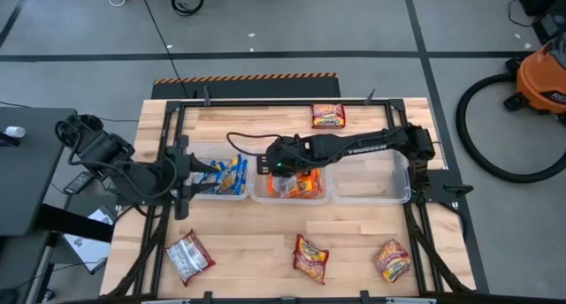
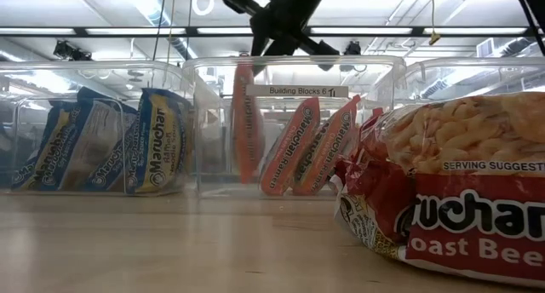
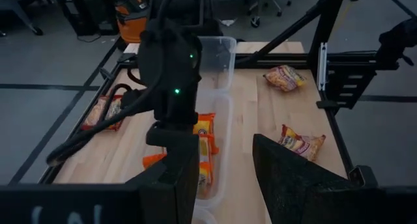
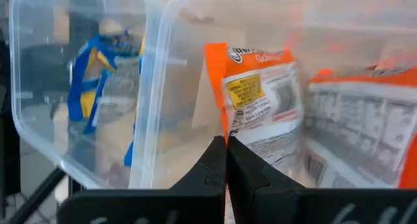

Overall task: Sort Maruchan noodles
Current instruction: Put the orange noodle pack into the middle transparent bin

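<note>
Pressed together with no gap between its dark fingers, the right pincer (image 4: 226, 160) hangs over the middle bin (image 1: 289, 198), gripping an upright orange packet (image 4: 257, 97). Other orange packets (image 2: 311, 144) lean inside that bin. Blue packets (image 1: 225, 174) stand in the bin left of it (image 1: 196, 195), where the left pincer (image 3: 225, 178) waits at its outer end, fingers spread and empty. Loose red packets lie on the counter (image 1: 256, 242) in front of the middle bin (image 1: 310, 256) and behind it (image 1: 327, 116).
</note>
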{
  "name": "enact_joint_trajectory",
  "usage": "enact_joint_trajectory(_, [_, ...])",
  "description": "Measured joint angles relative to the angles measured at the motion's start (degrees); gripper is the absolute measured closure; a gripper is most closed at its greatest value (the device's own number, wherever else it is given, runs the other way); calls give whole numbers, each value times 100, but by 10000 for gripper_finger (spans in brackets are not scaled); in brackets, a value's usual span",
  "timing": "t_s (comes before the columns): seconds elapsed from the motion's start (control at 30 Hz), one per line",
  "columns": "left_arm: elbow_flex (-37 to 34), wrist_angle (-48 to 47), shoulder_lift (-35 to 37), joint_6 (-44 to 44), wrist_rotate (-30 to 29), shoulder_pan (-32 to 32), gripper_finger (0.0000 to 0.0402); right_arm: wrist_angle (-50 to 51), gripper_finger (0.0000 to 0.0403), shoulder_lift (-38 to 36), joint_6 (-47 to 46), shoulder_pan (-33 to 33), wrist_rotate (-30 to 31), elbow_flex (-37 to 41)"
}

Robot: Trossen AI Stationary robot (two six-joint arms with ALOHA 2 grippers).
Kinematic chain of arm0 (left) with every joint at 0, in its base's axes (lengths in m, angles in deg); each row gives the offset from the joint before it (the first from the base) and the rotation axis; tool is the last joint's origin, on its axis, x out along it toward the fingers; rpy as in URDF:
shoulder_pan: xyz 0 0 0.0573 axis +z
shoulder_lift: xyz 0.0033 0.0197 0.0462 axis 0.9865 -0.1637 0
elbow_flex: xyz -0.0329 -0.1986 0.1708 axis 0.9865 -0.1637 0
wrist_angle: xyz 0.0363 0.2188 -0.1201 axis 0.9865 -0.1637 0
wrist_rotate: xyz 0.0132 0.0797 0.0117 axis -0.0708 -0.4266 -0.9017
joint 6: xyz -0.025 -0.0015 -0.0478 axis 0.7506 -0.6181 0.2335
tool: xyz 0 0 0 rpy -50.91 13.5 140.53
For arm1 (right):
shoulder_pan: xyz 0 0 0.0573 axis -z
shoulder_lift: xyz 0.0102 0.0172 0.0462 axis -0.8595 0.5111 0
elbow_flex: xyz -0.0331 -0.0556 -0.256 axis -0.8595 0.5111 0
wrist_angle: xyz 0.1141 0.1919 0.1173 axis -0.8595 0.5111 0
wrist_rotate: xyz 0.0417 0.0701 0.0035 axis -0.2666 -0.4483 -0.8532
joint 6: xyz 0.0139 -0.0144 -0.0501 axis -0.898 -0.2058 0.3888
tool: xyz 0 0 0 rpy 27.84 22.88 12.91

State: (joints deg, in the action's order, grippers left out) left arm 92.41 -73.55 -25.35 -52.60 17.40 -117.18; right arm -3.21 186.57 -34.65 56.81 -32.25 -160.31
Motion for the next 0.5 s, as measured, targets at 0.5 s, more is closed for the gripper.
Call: enact_joint_trajectory(0.5, [-2,-25,-72,-142,8,11,253,313,374,242,42,255,-602,33])
